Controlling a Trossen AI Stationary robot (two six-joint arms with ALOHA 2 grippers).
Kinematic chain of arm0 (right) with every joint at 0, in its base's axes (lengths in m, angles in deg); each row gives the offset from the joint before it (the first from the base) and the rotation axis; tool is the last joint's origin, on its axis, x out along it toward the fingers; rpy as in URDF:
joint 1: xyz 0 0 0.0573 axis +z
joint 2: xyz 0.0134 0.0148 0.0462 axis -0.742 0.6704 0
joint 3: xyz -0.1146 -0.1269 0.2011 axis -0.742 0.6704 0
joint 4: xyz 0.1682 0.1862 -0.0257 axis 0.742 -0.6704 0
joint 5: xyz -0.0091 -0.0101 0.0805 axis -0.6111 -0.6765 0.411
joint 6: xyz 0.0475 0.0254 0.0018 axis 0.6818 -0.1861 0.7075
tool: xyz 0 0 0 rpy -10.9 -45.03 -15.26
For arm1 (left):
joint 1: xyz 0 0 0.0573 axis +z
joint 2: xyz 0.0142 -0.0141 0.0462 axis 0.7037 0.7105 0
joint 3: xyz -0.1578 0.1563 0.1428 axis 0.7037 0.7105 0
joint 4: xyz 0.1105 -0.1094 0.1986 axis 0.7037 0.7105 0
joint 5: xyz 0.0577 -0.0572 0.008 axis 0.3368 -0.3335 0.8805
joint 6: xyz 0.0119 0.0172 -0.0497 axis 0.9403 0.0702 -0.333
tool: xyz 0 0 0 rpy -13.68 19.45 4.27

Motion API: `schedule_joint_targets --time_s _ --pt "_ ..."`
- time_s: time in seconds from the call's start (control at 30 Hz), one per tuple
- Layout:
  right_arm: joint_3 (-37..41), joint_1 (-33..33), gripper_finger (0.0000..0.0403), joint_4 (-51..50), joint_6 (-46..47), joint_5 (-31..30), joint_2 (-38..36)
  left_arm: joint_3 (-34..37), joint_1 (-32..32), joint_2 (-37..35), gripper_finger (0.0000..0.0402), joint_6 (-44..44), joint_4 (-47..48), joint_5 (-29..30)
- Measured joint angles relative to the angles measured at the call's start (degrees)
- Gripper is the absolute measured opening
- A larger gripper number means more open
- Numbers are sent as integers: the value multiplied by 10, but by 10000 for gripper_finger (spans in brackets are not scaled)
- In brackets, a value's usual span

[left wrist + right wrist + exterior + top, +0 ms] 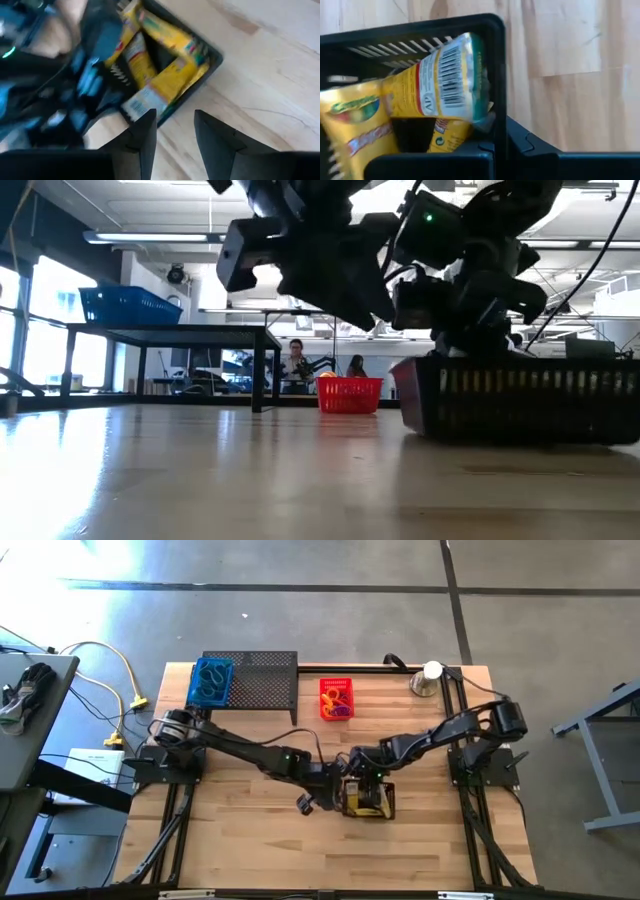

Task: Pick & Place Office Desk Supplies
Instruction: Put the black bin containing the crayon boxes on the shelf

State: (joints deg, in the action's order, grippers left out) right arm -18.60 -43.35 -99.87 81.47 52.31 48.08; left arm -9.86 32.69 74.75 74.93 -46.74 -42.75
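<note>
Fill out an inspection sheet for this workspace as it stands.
Surface: wooden table, mostly bare.
Job's things: yellow boxes in a black basket; loops in a red basket and a blue basket.
Clutter: black mesh shelf; silver dome at the far right corner.
Grippers: left gripper open beside the black basket; right gripper shut, over it.
Cables: yellow cables off the table's left.
Surroundings: concrete floor; people in the room behind.
</note>
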Motion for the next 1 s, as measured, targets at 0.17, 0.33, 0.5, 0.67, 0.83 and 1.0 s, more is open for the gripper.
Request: schedule_joint_targets --time_s 0.17,0.33,0.5,0.67,0.83,1.0 --pt "0 -12 3 -4 -17 -4 0 0 3 11 124 28 -14 -9" --pt "0 -12 3 -17 -25 -2 -1 0 3 11 124 31 -15 -8" --pt "0 -12 3 -16 -25 -2 -1 0 3 11 124 34 -12 -8" --pt "0 -12 3 -14 -25 -10 -2 0 -10 8 124 31 -4 32" --pt "0 -12 3 -11 -25 -29 -12 -2 -37 -9 124 50 -4 83" --pt "0 -20 3 -10 -23 -23 -14 0 -61 -7 124 55 0 94"
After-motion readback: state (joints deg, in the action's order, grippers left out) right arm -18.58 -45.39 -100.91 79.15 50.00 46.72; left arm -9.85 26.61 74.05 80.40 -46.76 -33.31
